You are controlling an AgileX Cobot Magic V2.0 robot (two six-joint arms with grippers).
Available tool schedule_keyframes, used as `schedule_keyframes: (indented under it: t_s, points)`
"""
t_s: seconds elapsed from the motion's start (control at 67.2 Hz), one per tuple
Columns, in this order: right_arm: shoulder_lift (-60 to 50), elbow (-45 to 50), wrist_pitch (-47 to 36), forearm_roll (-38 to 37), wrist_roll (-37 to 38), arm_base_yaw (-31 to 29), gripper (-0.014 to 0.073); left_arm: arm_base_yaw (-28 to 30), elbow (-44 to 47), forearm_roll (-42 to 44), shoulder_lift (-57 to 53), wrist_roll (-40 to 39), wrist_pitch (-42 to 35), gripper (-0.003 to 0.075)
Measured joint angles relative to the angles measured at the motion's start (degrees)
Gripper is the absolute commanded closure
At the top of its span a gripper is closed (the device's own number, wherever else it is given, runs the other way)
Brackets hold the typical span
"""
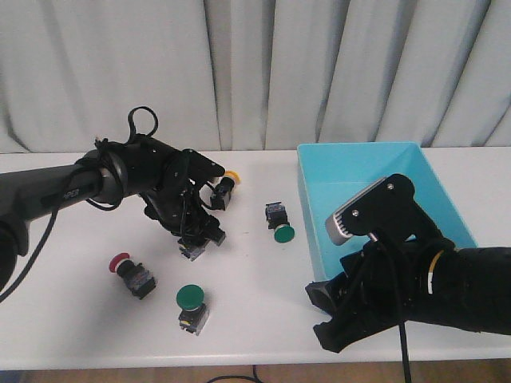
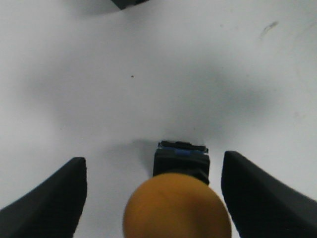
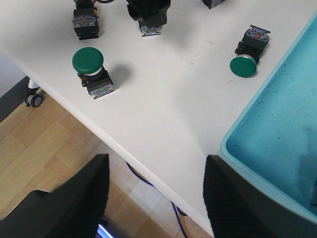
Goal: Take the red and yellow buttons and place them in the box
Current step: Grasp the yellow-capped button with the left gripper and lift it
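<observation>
Nearest the front camera, the right claw (image 1: 335, 315) hangs over the front edge of the tabletop (image 1: 263, 303), just in front of the near left corner of the turquoise box (image 1: 447, 199). Its fingers stand wide apart with nothing between them; its wrist view shows floor below them, so it seems parked clear of the work rather than reaching.

Farther back on the left, the left claw (image 2: 153, 198) is down at the tabletop near the middle. Its wrist view shows its two dark fingers (image 2: 47, 198) spread wide, with a yellow button (image 2: 177, 206) lying between them, cap toward the camera and black body pointing away. Neither finger touches it, so I judge this a lined-up approach with the grasp not yet made. In the front view that button is mostly hidden behind the claw.

A second yellow button (image 1: 223, 190) lies just behind the left arm, tipped on its side. A red button (image 1: 130, 271) lies on its side nearer the front left, well apart from the box. Two green buttons are not wanted: one (image 1: 192, 306) stands near the front edge, the other (image 1: 279, 222) lies just beside the box's left wall.

What shows of the box floor is bare but for a dark object at the right edge of the right wrist view; its near part is hidden by the right arm.
</observation>
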Motion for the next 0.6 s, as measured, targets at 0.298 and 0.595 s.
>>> schedule_keyframes:
  t_s: [0.298, 0.595]
  points:
    - [0.0, 0.0, -0.02, 0.0, 0.0, 0.0, 0.0172, 0.0, -0.97, -3.13, 0.58, 0.27, 2.05, 0.0442]
    - [0.0, 0.0, -0.07, 0.0, 0.0, 0.0, 0.0172, 0.05, -0.97, -5.35, -4.4, 0.27, 5.4, 0.0553]
